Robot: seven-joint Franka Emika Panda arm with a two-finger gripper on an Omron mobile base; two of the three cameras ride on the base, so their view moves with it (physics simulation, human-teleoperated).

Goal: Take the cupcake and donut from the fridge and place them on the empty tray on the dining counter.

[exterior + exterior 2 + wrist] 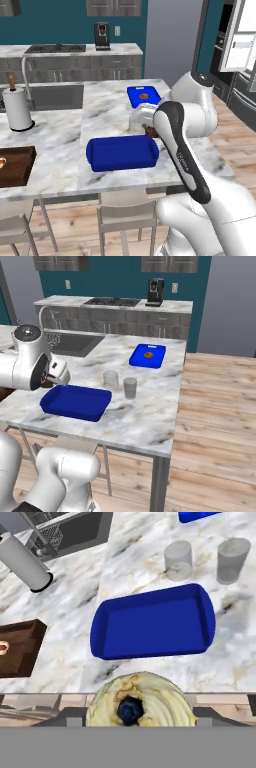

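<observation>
The cupcake [139,701] shows its swirled tan top with a dark blue dot at the centre, close up at the bottom of the hand view, sitting between the fingers [139,714], which are spread wide and grasping it. In the left base view a bit of its dark brown side [150,131] peeks out beside the arm. It hangs above the near edge of the marble table [150,406], just short of the royal-blue tray [152,624], which is bare inside (rounded corners, shallow walls). The hand view adds a dark wooden tray [17,648] and a paper towel roll [25,564] to one side. The right base view shows two clear glasses [120,383] beyond the blue tray and a smaller blue board [148,355] carrying a small brown item. The left base view shows the fridge [240,45] with its door open.
</observation>
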